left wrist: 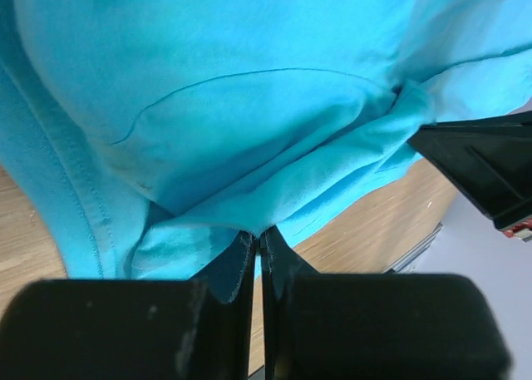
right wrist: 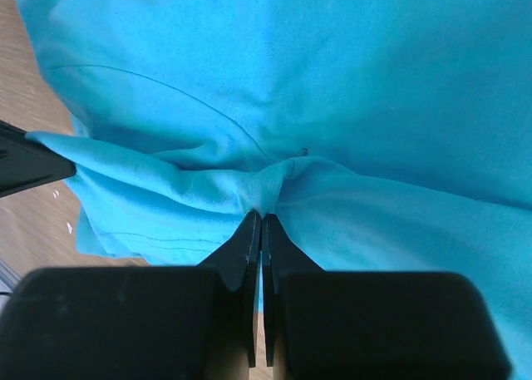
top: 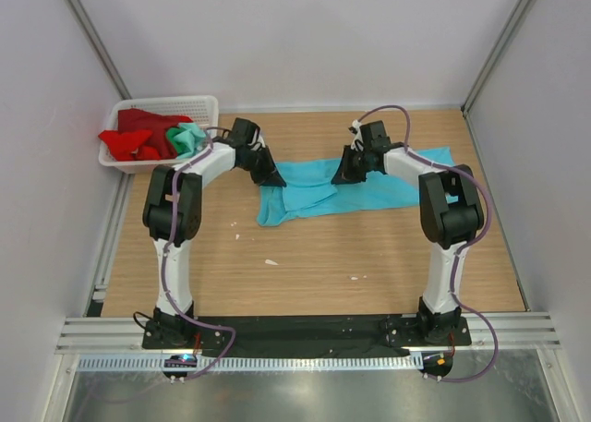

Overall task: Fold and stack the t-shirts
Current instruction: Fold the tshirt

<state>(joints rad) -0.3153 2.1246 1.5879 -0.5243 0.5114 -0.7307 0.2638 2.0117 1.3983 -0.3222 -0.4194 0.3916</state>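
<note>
A sky-blue t-shirt (top: 323, 193) lies spread and partly folded across the middle of the wooden table. My left gripper (top: 274, 176) is shut on its left edge; the left wrist view shows the cloth (left wrist: 249, 130) pinched between the fingertips (left wrist: 258, 235). My right gripper (top: 343, 174) is shut on the shirt's upper middle; the right wrist view shows a pucker of cloth (right wrist: 283, 176) held at the tips (right wrist: 261, 220). A red t-shirt (top: 134, 136) and a mint green one (top: 187, 138) lie bunched in the basket.
A white mesh basket (top: 205, 104) stands at the table's back left corner. Bare wood (top: 351, 256) lies in front of the shirt, with a few small white specks. Grey walls close in the back and sides.
</note>
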